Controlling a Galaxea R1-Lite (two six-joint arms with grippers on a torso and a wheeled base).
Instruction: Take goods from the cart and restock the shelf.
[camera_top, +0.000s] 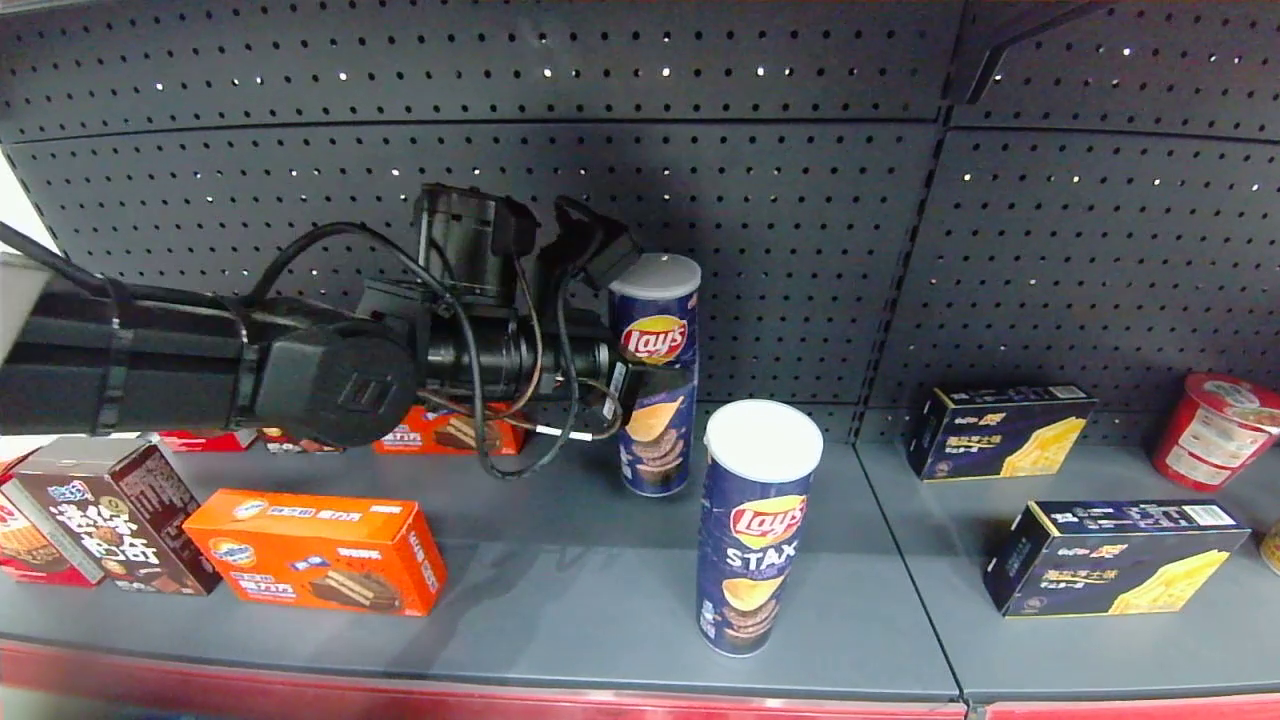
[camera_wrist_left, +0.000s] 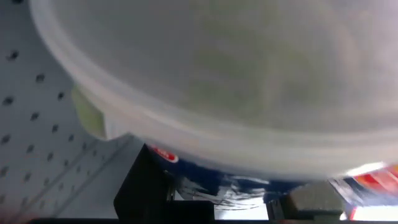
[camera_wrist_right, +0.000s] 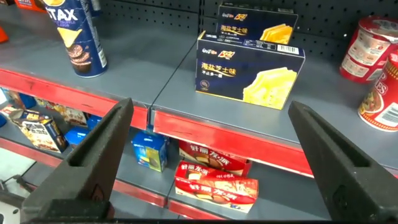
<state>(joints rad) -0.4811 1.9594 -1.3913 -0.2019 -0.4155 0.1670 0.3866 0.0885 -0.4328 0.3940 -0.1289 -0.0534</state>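
Left gripper (camera_top: 648, 388): reaches in over the dark grey metal shelf board (camera_top: 560, 590), fingers closed around the middle of a tall blue cardboard crisp can with a white plastic lid (camera_top: 655, 330). The can is upright, and its base is still above the board, moving back towards the perforated back panel (camera_top: 800, 250). In the left wrist view the lid (camera_wrist_left: 236, 81) sits right against the camera, with one dark finger (camera_wrist_left: 142, 194) beside the can wall.

Right gripper (camera_wrist_right: 211, 124): jaws wide apart, holding nothing, hanging off the red front edge of the shelf (camera_wrist_right: 236, 134).

Second matching blue can (camera_top: 757, 530): upright, free of both grippers, nearer the front edge than the left gripper and a little to its right.

Judgement on progress: one can placed, the held can still on its way to its spot. Left to do: set the held can down, open the fingers and draw the arm out without tipping either can. How much stock is left in the cart, I cannot tell.

Other stock: an orange biscuit box (camera_top: 320, 550) below the left forearm, and dark blue boxes with yellow print (camera_top: 1110, 555) well off to the right.
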